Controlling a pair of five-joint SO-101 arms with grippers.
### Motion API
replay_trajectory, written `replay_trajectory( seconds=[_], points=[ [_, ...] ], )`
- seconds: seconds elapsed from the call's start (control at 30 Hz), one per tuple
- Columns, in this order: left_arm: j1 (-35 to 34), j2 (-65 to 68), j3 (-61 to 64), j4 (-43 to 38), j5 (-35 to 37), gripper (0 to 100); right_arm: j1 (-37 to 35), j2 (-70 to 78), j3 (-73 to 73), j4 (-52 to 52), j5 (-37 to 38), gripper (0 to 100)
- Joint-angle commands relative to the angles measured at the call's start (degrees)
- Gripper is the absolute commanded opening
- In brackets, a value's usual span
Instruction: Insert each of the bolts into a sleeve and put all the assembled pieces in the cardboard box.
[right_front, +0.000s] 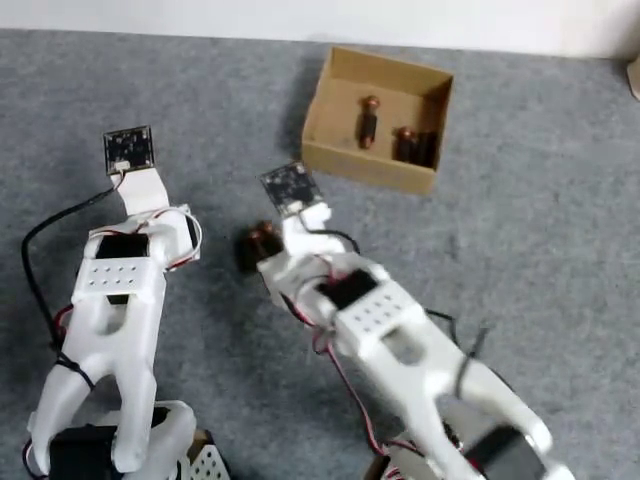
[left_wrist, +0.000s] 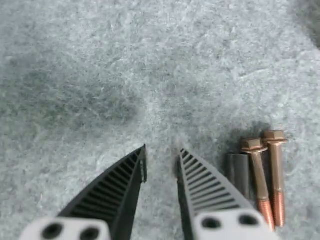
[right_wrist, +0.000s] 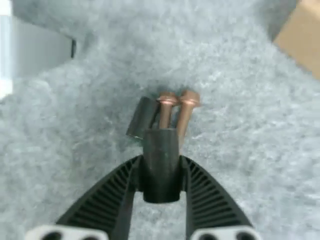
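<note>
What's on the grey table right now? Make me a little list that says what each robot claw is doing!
Left gripper: open, empty, over the grey felt table cover
Right gripper: shut on a dark cylindrical metal sleeve
Loose on the felt: two copper-coloured hex-head bolts side by side, a second dark sleeve next to them
Brown cardboard box: holds assembled bolt-and-sleeve pieces, apparently two

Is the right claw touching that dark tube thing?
Touching. The right wrist view shows the right claw squeezing the dark grey cylindrical sleeve from both sides, with no gap.
</note>
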Motion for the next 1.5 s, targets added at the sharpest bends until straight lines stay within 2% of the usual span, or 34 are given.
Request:
replay_trajectory(
  seconds=[0.0,0.1,0.2,0.23,0.37,0.43,0.57,0.73,1.1,1.47],
  points=[
    [5.67,-0.48,-2.68,0.09,1.32,10,5.05,-9.98,2.24,0.75,1.85,6.2],
    [13.23,-0.57,-2.86,0.0,3.6,10,9.27,-17.01,5.41,3.38,5.71,6.2],
    [18.59,-0.4,-3.03,0.18,15.56,10,13.32,-25.1,9.1,6.73,7.21,6.2],
    [19.82,-0.31,-3.03,-0.09,17.49,10,14.73,-27.74,10.59,7.69,7.3,6.2],
    [24.48,-0.22,-3.12,-1.14,18.29,10,19.38,-37.76,17.45,8.84,8.35,6.2],
    [24.84,-0.22,-2.51,-1.14,19.34,10,20.62,-41.8,20.35,8.84,8.35,6.2],
    [24.75,0.22,-0.22,-3.69,26.2,10,20.97,-46.64,25.01,8.92,8.35,6.2],
    [24.66,7.52,-0.13,-9.32,26.02,10,20.97,-47.16,26.68,8.92,8.35,6.2],
    [21.41,29.76,-12.53,-9.41,26.37,10,20.97,-47.52,27.12,8.75,8.35,6.2],
    [21.76,32.22,-13.85,-8.18,26.37,10,20.79,-47.52,27.21,8.75,8.35,6.2]
  ],
)
